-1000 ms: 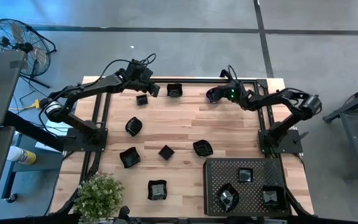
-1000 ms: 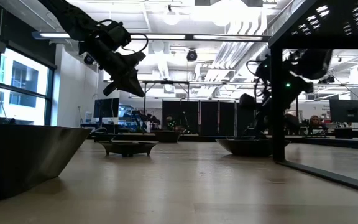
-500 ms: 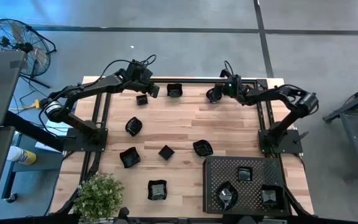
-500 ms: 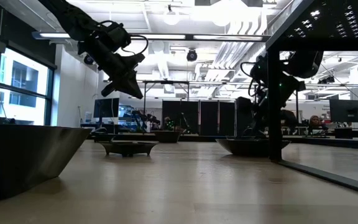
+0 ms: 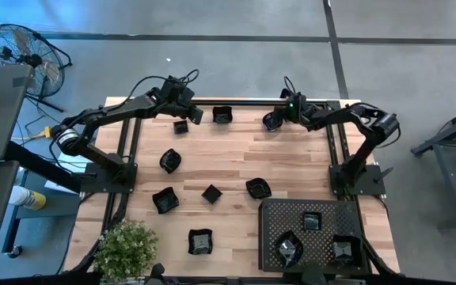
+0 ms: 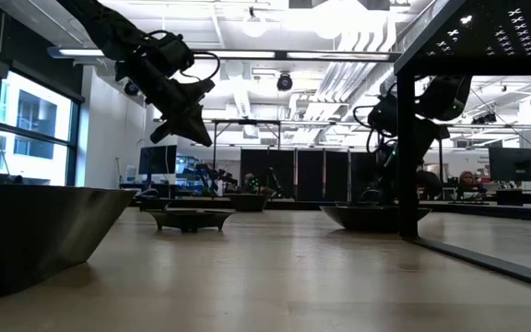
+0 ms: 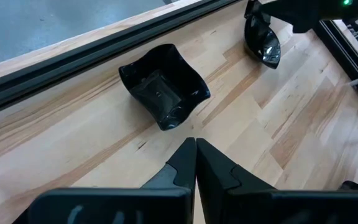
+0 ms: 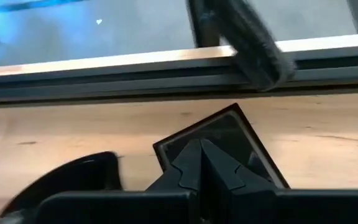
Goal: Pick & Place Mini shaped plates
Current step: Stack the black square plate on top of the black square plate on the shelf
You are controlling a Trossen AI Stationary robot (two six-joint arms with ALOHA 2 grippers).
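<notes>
Several small glossy black dishes lie on the wooden table (image 5: 236, 158). My left gripper (image 5: 197, 115) is shut and empty, hanging above the table's far left between a small dish (image 5: 181, 127) and a wavy-edged dish (image 5: 222, 115). In the left wrist view the gripper (image 7: 195, 144) stands just short of that wavy-edged dish (image 7: 163, 84). My right gripper (image 5: 279, 117) is shut at the far edge, by a roundish dish (image 5: 272, 121) that rests on the table. In the right wrist view the gripper (image 8: 201, 144) stands before a square dish (image 8: 241, 140), with a rounded dish (image 8: 73, 180) beside it. My right gripper's shut fingertips (image 8: 192, 152) stand at the near rim of the square dish (image 8: 179, 146), slanting down toward the far edge. I cannot tell whether they touch it. My left gripper touches nothing.
A large black perforated tray (image 5: 271, 218) at the near right holds three dishes. More dishes lie across the table's middle (image 5: 211, 192) and near side (image 5: 200, 241). A black rail (image 5: 244, 103) runs along the far edge. A potted plant (image 5: 125, 249) stands at the near left corner.
My right arm has swung toward the table's far edge and a little left, with its gripper staying by the roundish dish. That dish has kept its place.
</notes>
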